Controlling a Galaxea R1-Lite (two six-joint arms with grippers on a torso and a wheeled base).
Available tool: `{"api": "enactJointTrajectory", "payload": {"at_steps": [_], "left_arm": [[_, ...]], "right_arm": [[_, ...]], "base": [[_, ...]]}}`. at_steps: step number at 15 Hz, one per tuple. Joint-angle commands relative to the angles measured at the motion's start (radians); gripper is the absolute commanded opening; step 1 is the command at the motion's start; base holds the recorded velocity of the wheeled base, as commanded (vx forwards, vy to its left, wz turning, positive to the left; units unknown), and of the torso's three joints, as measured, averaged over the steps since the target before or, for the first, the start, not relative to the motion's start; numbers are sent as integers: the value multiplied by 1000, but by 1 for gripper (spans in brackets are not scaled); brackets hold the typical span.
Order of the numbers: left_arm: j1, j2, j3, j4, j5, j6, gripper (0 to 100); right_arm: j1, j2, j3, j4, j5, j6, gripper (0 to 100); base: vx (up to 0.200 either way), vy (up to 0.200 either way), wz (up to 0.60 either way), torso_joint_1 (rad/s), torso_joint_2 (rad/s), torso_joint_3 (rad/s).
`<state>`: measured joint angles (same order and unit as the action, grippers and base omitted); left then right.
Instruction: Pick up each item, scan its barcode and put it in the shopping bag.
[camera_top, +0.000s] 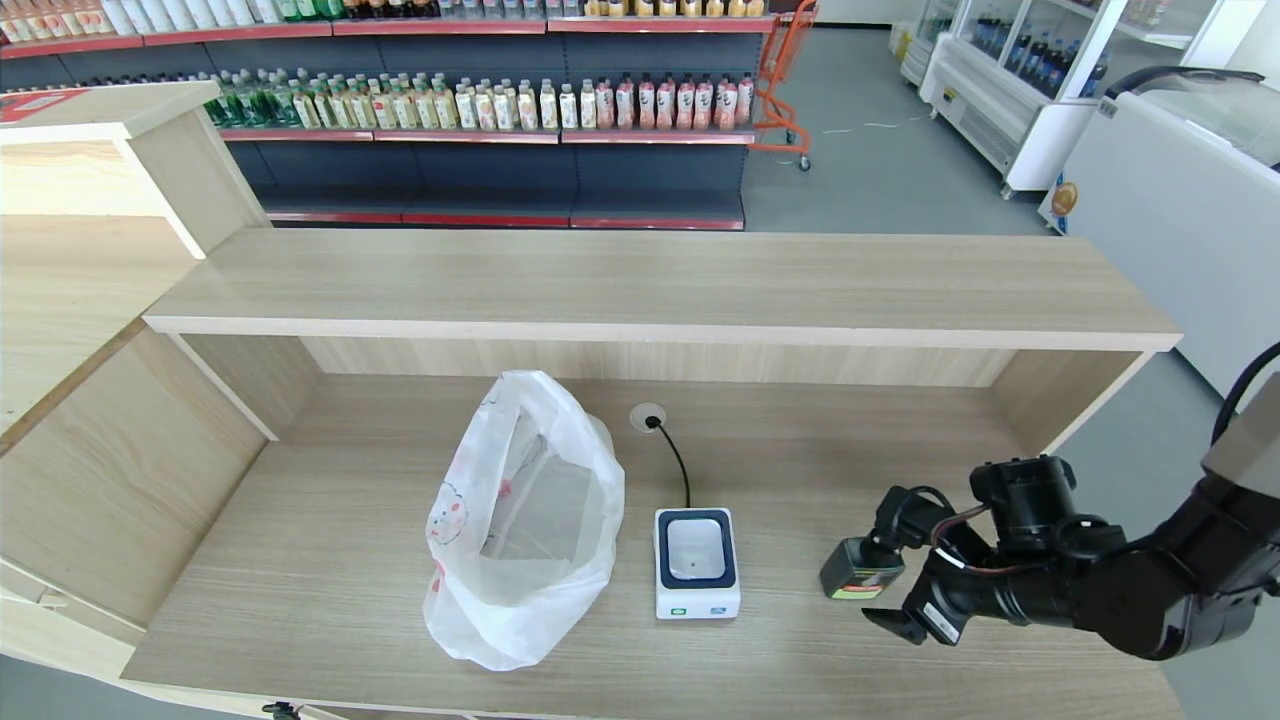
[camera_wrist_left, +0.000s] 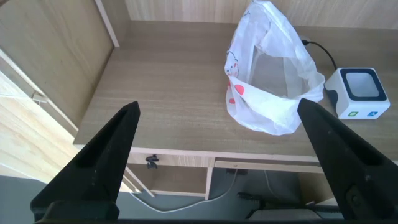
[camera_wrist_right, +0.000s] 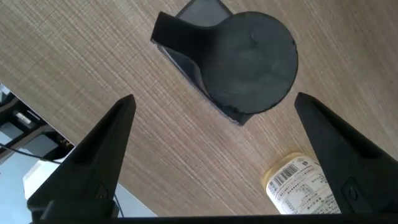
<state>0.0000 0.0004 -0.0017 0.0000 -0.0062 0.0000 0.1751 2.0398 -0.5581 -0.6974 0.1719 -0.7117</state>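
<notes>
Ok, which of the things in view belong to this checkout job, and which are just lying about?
For the job:
shopping bag
scanner
dark container on the counter
pack with a barcode label next to it

Just lying about:
shelves of drinks
orange trolley
white freezer

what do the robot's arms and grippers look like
The right arm is glossy black with rounded joints, thin cables looping at the wrist and a small white label there. The left gripper and right gripper have black wedge-shaped fingers tapering to narrow tips.
</notes>
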Motion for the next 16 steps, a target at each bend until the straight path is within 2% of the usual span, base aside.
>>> {"api": "enactJointTrajectory", "payload": {"at_steps": [1, 6, 7, 13, 16], "left_arm": [[0, 0, 0, 0, 0, 0, 100], [0, 0, 0, 0, 0, 0, 100], [0, 0, 0, 0, 0, 0, 100], [0, 0, 0, 0, 0, 0, 100], [0, 0, 0, 0, 0, 0, 100]], "right_arm": [[11, 46, -31, -2, 9, 0, 100], [52, 91, -83, -4, 26, 1, 100], [64, 106, -97, -5, 26, 3, 0], [87, 135, -115, -40, 23, 5, 0], [86, 54, -80, -40, 29, 49, 0]], "base": [[0, 0, 0, 0, 0, 0], [0, 0, 0, 0, 0, 0], [0, 0, 0, 0, 0, 0], [0, 0, 0, 0, 0, 0], [0, 0, 0, 0, 0, 0]]}}
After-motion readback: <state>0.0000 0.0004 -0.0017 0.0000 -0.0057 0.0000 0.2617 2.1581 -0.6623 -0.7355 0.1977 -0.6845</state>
